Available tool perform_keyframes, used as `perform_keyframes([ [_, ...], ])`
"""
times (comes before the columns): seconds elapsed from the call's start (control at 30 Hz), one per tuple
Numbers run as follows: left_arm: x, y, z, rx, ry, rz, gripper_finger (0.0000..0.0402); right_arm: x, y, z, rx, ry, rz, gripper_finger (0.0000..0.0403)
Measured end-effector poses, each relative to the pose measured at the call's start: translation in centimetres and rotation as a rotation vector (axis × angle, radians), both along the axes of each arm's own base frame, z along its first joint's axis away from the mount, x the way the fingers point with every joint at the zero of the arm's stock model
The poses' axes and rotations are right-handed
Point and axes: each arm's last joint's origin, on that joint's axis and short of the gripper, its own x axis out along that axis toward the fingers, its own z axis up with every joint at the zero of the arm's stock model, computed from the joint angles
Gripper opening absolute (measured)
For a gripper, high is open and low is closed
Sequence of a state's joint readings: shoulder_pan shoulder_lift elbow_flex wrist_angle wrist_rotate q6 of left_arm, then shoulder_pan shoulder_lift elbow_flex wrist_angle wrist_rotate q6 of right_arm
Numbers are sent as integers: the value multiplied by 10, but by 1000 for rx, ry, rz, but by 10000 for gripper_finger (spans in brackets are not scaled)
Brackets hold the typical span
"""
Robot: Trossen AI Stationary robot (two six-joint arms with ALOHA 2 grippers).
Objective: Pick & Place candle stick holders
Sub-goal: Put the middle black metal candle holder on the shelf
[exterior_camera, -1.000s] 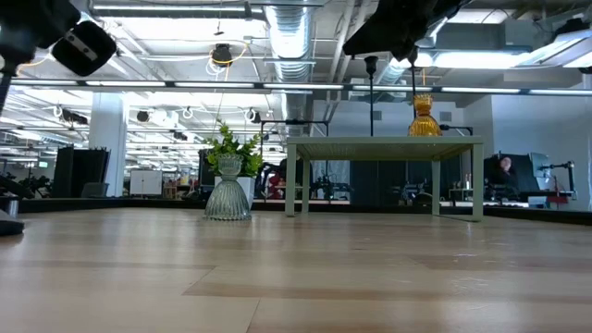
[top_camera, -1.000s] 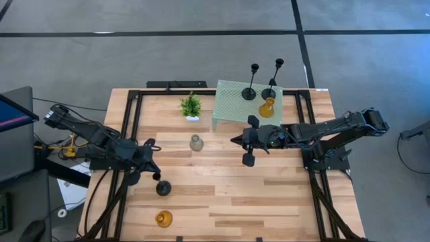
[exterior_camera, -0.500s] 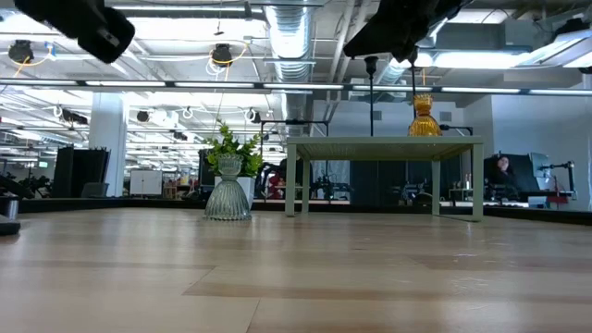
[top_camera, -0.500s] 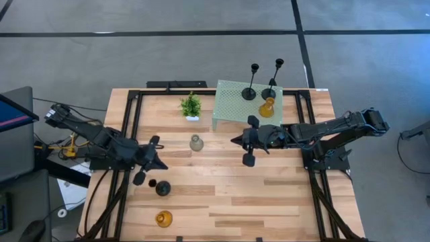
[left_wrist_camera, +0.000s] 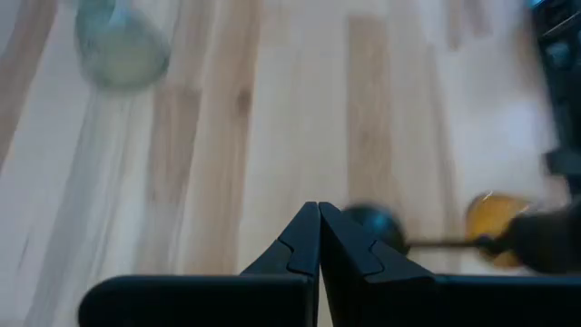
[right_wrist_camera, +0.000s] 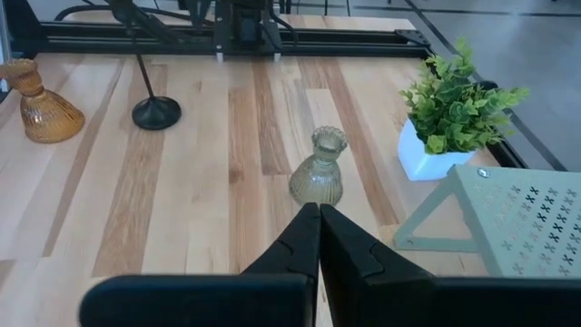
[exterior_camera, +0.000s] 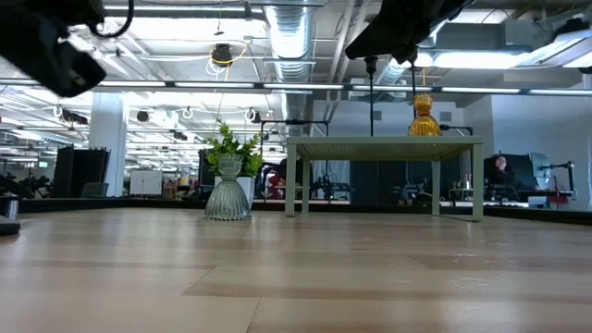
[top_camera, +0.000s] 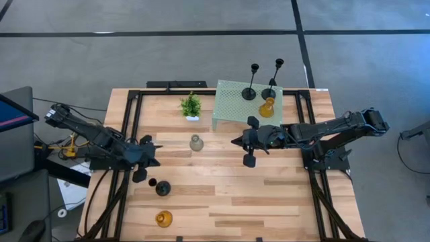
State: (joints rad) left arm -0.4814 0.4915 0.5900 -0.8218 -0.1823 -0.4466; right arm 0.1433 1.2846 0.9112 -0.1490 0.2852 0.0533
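Overhead, we look down on a pale wooden table (top_camera: 222,191) of butcher-block planks, framed by dark rails and standing on a grey floor crossed by dark lines. Our left gripper (top_camera: 156,144) hovers over the table's left side with its jaws clenched on nothing. Our right gripper (top_camera: 235,140) waits near the middle, jaws pressed together and empty too. A pale green mesh stand (top_camera: 236,102) sits at the far edge, carrying two black thin-stemmed holders (top_camera: 251,87) and one squat amber glass holder (top_camera: 267,107). A small green potted plant (top_camera: 191,106) stands just beside the stand. The clear-grey glass holder (top_camera: 195,142) sits between the two grippers. A third black holder (top_camera: 162,188) stands on the near left part, and a second amber holder (top_camera: 163,218) sits nearer the front edge.

Level with the tabletop, we see smooth wood grain running toward a wide hall with exposed ducts, ceiling lights and pillars. The ribbed clear-grey holder stands in front of the plant, and the stand rises on thin legs with the amber holder on top.

From the left wrist, our two dark fingers (left_wrist_camera: 295,250) meet in a point above blurred planks; the grey holder, a black round base and an amber shape show faintly.

From the right wrist, our closed fingers (right_wrist_camera: 300,238) point toward the fluted grey holder, the leafy plant in its white pot, and the perforated stand.
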Motion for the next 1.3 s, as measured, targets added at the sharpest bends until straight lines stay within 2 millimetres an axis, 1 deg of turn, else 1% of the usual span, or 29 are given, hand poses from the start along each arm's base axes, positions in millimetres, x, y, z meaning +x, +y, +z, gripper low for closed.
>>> perform_keyframes([
  [0.07,-3,1,-3,-9,51,1,3,0,0,0,1,-1,-1,0],
  [0.17,-3,-1,-7,-44,79,-22,3,0,0,0,27,-5,-15,0],
  [0.37,-4,-5,-27,-139,188,-90,4,0,0,0,46,-9,-25,0],
  [0.53,-4,-6,-41,-116,223,-130,4,0,0,1,47,-16,-25,0],
  [0.77,-2,-7,-40,-172,206,-92,8,1,0,1,48,-20,-25,0],
  [0.97,2,-9,-37,-191,165,-97,10,1,0,1,47,-22,-24,0],
  [1.1,4,-11,-38,-204,188,-116,26,0,0,0,39,-10,-21,0],
  [1.3,17,-22,-45,-309,186,-231,74,0,0,0,38,-4,-21,0],
])
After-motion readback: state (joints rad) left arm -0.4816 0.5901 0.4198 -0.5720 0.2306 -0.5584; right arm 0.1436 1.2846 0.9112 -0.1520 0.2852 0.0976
